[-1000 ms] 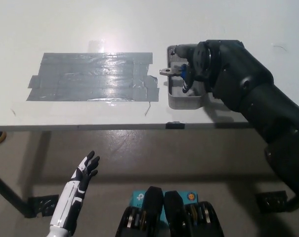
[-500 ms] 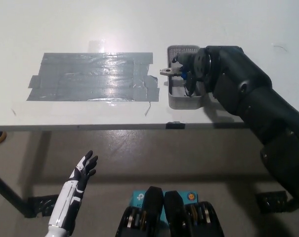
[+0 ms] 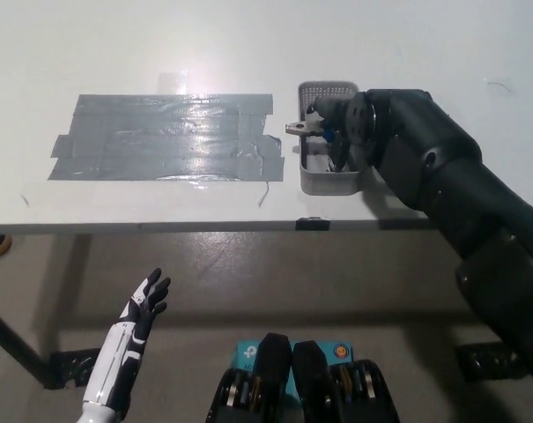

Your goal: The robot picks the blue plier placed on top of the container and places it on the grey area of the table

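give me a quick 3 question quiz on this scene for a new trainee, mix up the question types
1. True or false: the blue plier already lies on the grey area of the table.
2. Which hand is at the container? A) white left hand B) black right hand C) both
3. Fill in: the plier's metal tip sticks out past the container's edge toward the ____ area.

Key:
1. False. The plier is still at the container, under the right hand.
2. B. The left hand rests low, below the table edge, fingers apart.
3. grey
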Available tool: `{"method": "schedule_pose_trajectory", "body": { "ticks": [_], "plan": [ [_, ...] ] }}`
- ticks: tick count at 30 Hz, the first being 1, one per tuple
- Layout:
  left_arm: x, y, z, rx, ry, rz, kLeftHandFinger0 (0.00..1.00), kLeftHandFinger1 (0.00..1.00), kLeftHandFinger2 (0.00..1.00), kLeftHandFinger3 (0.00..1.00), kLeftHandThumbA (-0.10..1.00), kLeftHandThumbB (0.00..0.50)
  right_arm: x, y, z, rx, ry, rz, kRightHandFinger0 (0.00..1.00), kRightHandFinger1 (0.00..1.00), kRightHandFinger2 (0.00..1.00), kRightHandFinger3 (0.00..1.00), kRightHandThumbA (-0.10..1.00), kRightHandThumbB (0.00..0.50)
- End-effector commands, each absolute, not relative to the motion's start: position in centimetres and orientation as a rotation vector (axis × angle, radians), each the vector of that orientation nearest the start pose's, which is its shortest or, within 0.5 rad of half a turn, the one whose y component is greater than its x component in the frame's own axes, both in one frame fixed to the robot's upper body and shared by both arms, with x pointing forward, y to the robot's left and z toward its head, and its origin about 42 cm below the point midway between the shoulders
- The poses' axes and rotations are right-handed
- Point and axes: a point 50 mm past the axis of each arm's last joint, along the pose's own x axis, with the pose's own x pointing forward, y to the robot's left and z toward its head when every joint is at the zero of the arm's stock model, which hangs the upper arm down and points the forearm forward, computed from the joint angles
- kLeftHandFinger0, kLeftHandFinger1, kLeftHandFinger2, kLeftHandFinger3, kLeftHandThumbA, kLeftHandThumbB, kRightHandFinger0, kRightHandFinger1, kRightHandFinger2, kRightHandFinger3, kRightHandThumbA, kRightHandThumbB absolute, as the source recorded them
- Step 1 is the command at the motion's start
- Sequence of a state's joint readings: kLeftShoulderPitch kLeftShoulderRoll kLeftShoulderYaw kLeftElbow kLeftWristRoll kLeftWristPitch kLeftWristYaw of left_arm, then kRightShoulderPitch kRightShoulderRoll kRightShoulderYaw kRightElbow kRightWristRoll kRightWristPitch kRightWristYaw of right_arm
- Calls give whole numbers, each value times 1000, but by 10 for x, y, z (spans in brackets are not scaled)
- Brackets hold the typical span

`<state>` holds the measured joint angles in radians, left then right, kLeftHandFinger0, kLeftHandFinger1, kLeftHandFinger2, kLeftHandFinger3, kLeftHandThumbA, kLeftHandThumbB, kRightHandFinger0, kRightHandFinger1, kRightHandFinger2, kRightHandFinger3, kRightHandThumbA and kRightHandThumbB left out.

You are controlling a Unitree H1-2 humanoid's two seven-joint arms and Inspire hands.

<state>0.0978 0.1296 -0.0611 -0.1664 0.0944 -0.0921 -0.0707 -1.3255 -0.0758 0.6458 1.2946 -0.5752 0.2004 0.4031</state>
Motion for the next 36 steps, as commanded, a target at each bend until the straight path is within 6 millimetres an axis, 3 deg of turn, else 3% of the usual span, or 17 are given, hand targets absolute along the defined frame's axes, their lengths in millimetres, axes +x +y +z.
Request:
{"method": "schedule_pose_trajectory", "body": {
  "ticks": [1, 2, 3, 5, 8, 10, 12, 13, 14, 17, 20, 22, 24, 29, 31, 34, 36],
  "plan": [
    [247, 236, 130, 239, -200, -134, 1000, 1000, 1000, 1000, 1000, 15, 580, -92, 298, -1418, 240, 496, 958, 1000, 1000, 1000, 413, 232],
    [247, 236, 131, 239, -200, -133, 1000, 1000, 1000, 1000, 1000, 10, 579, -93, 293, -1430, 238, 488, 764, 915, 1000, 1000, 103, 167],
    [248, 236, 131, 240, -200, -135, 1000, 1000, 1000, 1000, 1000, 12, 579, -94, 291, -1436, 229, 478, 700, 847, 934, 1000, -58, 170],
    [248, 235, 131, 243, -200, -137, 1000, 1000, 1000, 1000, 1000, 12, 578, -96, 286, -1426, 170, 457, 329, 469, 586, 1000, -100, 154],
    [249, 236, 131, 253, -213, -139, 1000, 1000, 1000, 1000, 1000, 7, 577, -95, 282, -1408, 120, 447, 144, 275, 400, 1000, -100, 163],
    [249, 237, 130, 252, -215, -139, 1000, 1000, 1000, 1000, 1000, 5, 576, -94, 279, -1409, 106, 442, 151, 291, 419, 948, -100, 164],
    [248, 236, 130, 250, -216, -139, 1000, 1000, 1000, 1000, 1000, 6, 576, -98, 276, -1415, 76, 423, 41, 180, 305, 864, -100, 187],
    [248, 235, 131, 248, -216, -142, 1000, 1000, 1000, 1000, 1000, 6, 576, -99, 274, -1418, 80, 413, 1, 140, 278, 1000, -100, 182],
    [249, 234, 132, 248, -220, -143, 1000, 1000, 1000, 1000, 1000, 8, 576, -101, 273, -1423, 69, 410, 11, 158, 301, 1000, -100, 184],
    [250, 236, 133, 257, -217, -146, 1000, 1000, 1000, 1000, 1000, 26, 577, -109, 271, -1424, 73, 402, 0, 95, 256, 707, -100, 178],
    [252, 237, 134, 260, -215, -151, 1000, 1000, 1000, 1000, 1000, 31, 579, -117, 271, -1426, 80, 392, 47, 164, 307, 784, -100, 178],
    [253, 238, 134, 256, -215, -153, 1000, 1000, 1000, 1000, 1000, 35, 579, -122, 271, -1424, 81, 389, 145, 230, 369, 646, -100, 184],
    [253, 238, 135, 245, -210, -154, 1000, 1000, 1000, 1000, 1000, 43, 580, -127, 270, -1426, 89, 387, 75, 150, 289, 501, -100, 183],
    [254, 238, 135, 241, -212, -155, 1000, 1000, 971, 1000, 1000, 57, 582, -136, 273, -1422, 81, 369, 132, 196, 354, 654, -100, 207],
    [255, 238, 136, 238, -210, -154, 1000, 1000, 966, 1000, 1000, 61, 584, -138, 279, -1432, 60, 357, 217, 295, 418, 613, -100, 222],
    [257, 238, 137, 247, -220, -154, 1000, 1000, 944, 1000, 1000, 61, 588, -138, 298, -1444, 10, 332, 0, 46, 258, 532, -100, 193],
    [258, 237, 138, 252, -223, -156, 1000, 1000, 932, 1000, 1000, 62, 591, -137, 310, -1452, -27, 309, 47, 126, 370, 485, -100, 198]
  ]
}}
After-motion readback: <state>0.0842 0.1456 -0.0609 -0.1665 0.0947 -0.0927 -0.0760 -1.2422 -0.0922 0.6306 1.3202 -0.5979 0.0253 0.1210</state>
